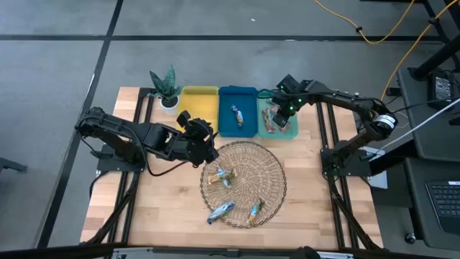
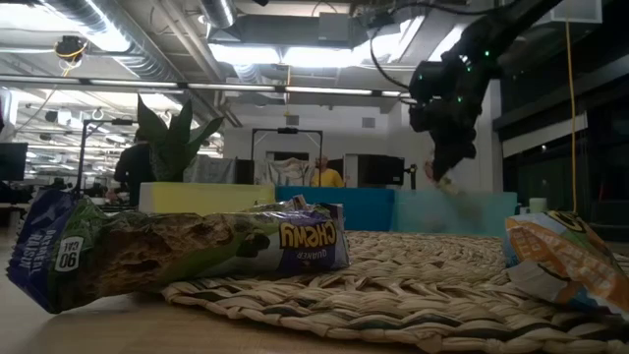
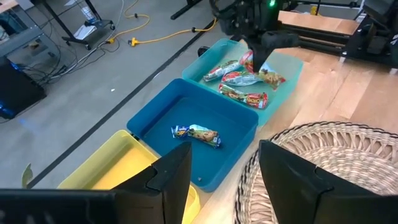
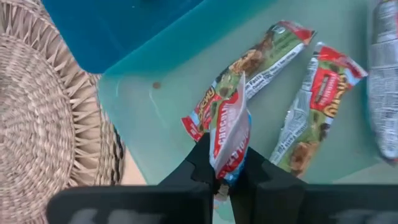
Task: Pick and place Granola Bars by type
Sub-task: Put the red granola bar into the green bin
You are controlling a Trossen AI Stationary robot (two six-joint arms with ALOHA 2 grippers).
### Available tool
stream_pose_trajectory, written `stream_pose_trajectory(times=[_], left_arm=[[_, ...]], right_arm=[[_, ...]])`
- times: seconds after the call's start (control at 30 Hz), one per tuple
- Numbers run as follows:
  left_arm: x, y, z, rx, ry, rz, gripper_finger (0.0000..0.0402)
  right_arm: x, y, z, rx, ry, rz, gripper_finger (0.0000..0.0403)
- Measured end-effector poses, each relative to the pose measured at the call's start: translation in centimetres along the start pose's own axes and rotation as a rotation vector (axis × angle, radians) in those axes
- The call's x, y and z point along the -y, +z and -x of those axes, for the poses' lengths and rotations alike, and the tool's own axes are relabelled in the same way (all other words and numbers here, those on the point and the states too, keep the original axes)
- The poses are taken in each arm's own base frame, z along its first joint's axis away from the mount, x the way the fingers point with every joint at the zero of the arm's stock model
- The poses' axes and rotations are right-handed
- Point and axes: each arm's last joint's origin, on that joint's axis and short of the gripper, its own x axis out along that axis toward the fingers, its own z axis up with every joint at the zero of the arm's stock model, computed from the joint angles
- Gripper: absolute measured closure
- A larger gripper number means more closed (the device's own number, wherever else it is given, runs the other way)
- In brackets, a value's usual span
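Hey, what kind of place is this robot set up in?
Probably an open lab or workshop: exposed ceiling ducts and strip lights, a yellow cable on grey floor, and a person working beyond the table.

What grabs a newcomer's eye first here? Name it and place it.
The right gripper, shut on a red-wrapped granola bar, hangs over the teal bin where similar bars lie. The left gripper stands open at the woven basket's rim, near the blue bin.

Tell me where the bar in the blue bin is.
In the high view the bar lies alone in the blue bin, the middle of three, between the yellow bin and the teal bin.
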Motion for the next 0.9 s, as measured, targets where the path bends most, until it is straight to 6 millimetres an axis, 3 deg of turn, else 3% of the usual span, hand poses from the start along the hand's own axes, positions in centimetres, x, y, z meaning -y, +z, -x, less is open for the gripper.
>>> stream_pose_trajectory(times=[0.27,0.53,0.73,0.9], left_arm=[[0.2,-0.1,-0.2,-0.009,-0.004,-0.006,0.0226],[0.2,-0.1,-0.2,-0.009,-0.004,-0.006,0.0228],[0.2,-0.1,-0.2,-0.009,-0.004,-0.006,0.0227],[0.2,-0.1,-0.2,-0.009,-0.004,-0.007,0.0227]], right_arm=[[1.5,-0.2,-2.2,-0.037,0.017,-0.038,0.0360],[2.7,0.2,-4.7,-0.067,0.018,-0.040,0.0375],[3.0,0.7,-5.3,-0.038,-0.021,-0.059,0.0326],[3.2,0.9,-4.5,-0.004,-0.153,-0.042,0.0287]])
